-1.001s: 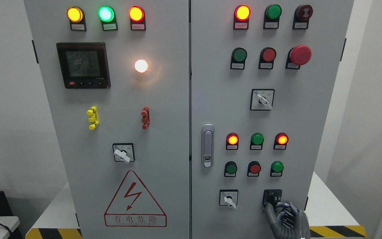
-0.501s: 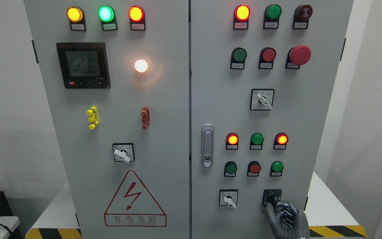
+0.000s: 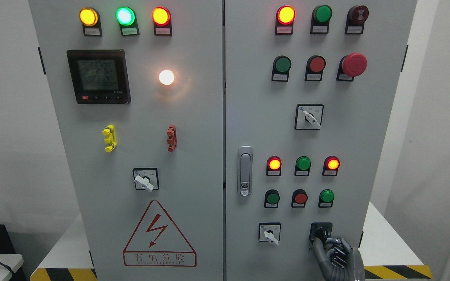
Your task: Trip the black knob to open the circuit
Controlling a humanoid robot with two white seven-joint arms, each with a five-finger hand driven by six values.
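Right hand (image 3: 336, 255) unmoved since before, fingers (image 3: 318, 249) still curled against the black knob (image 3: 320, 232), grip uncertain.

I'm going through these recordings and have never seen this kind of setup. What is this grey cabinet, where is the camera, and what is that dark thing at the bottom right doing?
The picture comes from a camera on the robot's head, facing a grey metal electrical cabinet with two doors. Its front carries round indicator lamps, push buttons, a big red mushroom-shaped stop button, a dark digital meter, white-handled rotary switches and a red lightning warning triangle.

The dark thing is the robot's right hand, a fingered hand in grey and black, coming up from the bottom edge. Its fingertips are at the small black knob on a black plate, low on the right door. The fingers look curled round the knob, though the hand hides much of it. The left hand is out of view.
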